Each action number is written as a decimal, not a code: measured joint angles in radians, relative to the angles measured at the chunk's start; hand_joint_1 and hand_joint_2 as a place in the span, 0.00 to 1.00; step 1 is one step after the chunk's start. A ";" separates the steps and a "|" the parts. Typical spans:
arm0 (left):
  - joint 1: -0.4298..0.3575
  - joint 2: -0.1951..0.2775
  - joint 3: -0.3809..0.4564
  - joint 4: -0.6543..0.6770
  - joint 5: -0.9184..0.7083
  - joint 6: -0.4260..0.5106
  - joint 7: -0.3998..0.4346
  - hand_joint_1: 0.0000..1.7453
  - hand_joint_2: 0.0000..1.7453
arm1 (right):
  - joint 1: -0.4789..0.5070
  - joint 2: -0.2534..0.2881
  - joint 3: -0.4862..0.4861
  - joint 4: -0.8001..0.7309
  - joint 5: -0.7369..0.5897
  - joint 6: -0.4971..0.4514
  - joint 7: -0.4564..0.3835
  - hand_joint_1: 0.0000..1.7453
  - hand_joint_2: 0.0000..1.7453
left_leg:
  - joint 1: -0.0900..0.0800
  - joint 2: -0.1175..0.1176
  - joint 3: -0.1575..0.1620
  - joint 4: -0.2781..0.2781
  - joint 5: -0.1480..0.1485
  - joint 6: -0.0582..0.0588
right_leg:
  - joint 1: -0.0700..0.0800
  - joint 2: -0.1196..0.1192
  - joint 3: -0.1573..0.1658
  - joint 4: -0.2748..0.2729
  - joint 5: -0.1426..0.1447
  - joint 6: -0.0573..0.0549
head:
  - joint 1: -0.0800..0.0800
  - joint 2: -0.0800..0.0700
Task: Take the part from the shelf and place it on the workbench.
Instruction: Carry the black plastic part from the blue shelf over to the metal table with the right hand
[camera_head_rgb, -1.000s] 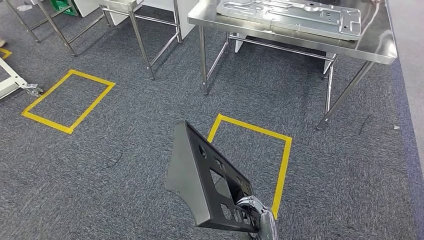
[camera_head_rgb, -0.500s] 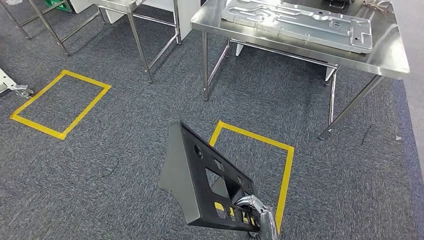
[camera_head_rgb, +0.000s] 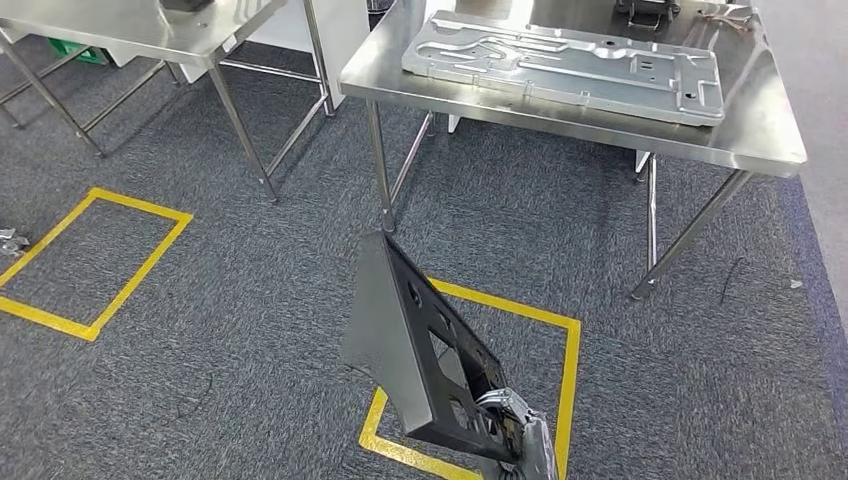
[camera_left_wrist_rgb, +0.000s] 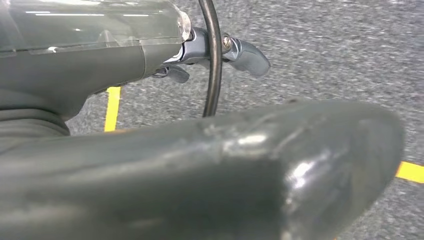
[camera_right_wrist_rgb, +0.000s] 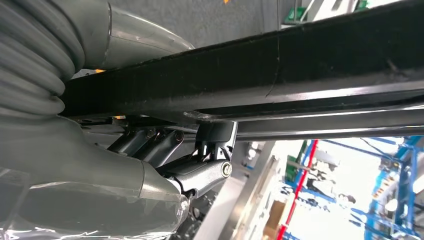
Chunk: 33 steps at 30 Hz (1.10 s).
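Carrying stage, head view. The right hand (camera_head_rgb: 512, 425), at 6 o'clock in the frame, grips the lower corner of the black part (camera_head_rgb: 420, 340), a flat perforated panel held on edge and tilted, above the carpet (camera_head_rgb: 250, 300) and the near side of a yellow tape rectangle (camera_head_rgb: 565, 370). In the right wrist view the fingers (camera_right_wrist_rgb: 165, 145) wrap under the panel's rim while the thumb presses the opposite face. The left hand (camera_left_wrist_rgb: 220, 52) hangs over the carpet with fingers curled and nothing in them.

The bench (camera_head_rgb: 770, 140) stands at 12 to 1 o'clock, well apart from the part, and already bears a large metal plate (camera_head_rgb: 560, 60).

Judged from this, the step in hand is the approach. It would go best if the robot stops squarely inside the tape rectangle, raises the panel above the bench edge before reaching forward, and keeps the single-corner grip firm, since the long panel could swing or slip. Bare bench surface lies along the near edge and toward 2 o'clock; setting down there avoids striking the plate.
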 joint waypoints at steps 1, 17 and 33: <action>0.001 0.000 0.002 0.000 0.001 0.000 0.000 0.00 0.00 | 0.000 0.000 0.000 0.000 0.002 -0.001 0.000 1.00 1.00 | 0.000 -0.001 -0.014 -0.042 0.020 0.002 | 0.001 0.003 0.020 0.000 -0.015 0.002 | 0.000 0.000; 0.000 -0.006 0.020 0.000 0.002 -0.012 -0.005 0.00 0.00 | -0.006 -0.006 0.008 -0.003 -0.012 0.009 0.006 1.00 1.00 | -0.003 0.040 0.042 -0.227 0.239 0.058 | -0.007 -0.064 -0.089 0.150 -0.054 0.061 | 0.001 0.000; 0.003 -0.003 0.022 0.000 -0.005 -0.016 -0.003 0.00 0.00 | -0.008 -0.007 0.016 -0.002 -0.003 -0.009 0.012 1.00 1.00 | -0.009 -0.005 -0.017 -0.130 0.237 0.025 | -0.002 -0.007 -0.008 -0.014 0.004 0.018 | 0.000 0.000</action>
